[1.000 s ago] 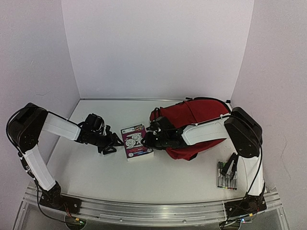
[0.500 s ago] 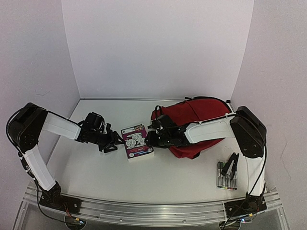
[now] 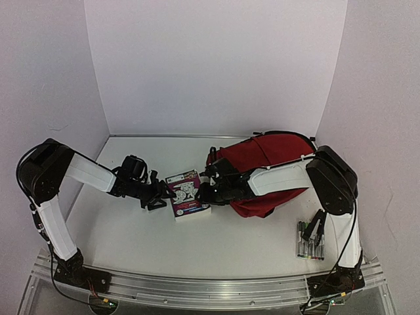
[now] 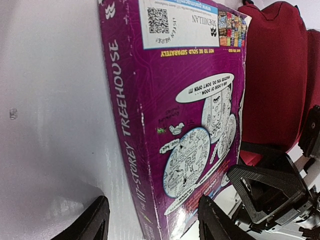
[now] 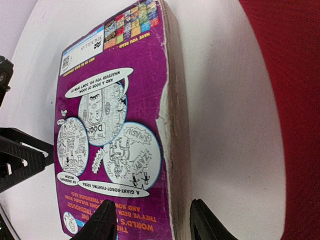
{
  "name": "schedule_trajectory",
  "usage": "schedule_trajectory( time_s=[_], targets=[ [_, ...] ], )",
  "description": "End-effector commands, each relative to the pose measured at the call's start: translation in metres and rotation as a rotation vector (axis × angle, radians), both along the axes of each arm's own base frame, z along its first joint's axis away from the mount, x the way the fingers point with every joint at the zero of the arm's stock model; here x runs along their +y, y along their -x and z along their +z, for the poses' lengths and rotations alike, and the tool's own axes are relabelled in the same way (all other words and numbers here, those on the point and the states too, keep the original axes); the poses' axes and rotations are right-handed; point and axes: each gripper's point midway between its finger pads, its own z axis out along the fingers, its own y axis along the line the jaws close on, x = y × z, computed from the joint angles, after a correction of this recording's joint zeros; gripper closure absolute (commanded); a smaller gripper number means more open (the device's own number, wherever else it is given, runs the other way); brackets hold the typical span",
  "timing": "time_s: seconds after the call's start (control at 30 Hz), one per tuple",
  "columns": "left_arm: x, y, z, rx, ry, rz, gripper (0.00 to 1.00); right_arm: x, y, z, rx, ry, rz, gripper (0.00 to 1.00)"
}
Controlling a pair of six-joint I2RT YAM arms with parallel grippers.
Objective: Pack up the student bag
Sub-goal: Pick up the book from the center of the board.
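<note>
- The student bag (image 3: 266, 167) lies on the white table (image 3: 125, 230) at about 2 o'clock from the middle of the top view. It is right behind the right tool (image 3: 205, 193), and the white forearm crosses over its near part.
- From the right tool the bag sits at 3 o'clock. From the left tool (image 3: 156, 197) it is also at 3 o'clock, but well apart, with a book (image 3: 187, 194) between them.
- The bag is dark-red woven fabric, soft and slumped, with rounded bulging sides and black trim along its far edge.
- Its long axis runs roughly from 9 o'clock to 3 o'clock, tipped a little toward 2 o'clock. I cannot tell which end is its top.
- The book is a thick purple paperback lying flat, with a glossy cover, white cartoon bubbles and worn page edges.
- In the left wrist view I see the left tool (image 4: 152, 222) set wide, the book's (image 4: 180, 120) spine edge reaching between its black fingers.
- In the right wrist view the right tool (image 5: 147, 220) is also wide, the book's (image 5: 112, 125) page edge between its fingers and red bag (image 5: 295, 100) fabric at 3 o'clock.
- A bundle of markers (image 3: 310, 240) lies at 4 o'clock, near the right arm's base.
</note>
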Motion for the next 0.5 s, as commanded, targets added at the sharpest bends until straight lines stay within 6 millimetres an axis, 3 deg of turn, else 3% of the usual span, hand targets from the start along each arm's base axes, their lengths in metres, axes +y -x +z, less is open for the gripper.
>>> schedule_trajectory(
  time_s=[0.0,0.17,0.47],
  targets=[
    [-0.018,-0.012,0.014,-0.037,0.061,-0.021,0.41,0.021,-0.005,0.006,0.016,-0.068,0.057,0.53],
    [-0.019,-0.008,0.011,-0.022,0.065,-0.019,0.41,0.042,0.003,0.01,0.061,-0.181,0.117,0.59],
    [-0.023,0.004,0.007,-0.001,0.082,-0.028,0.45,0.055,0.007,0.062,0.055,-0.385,0.104,0.66]
  ],
)
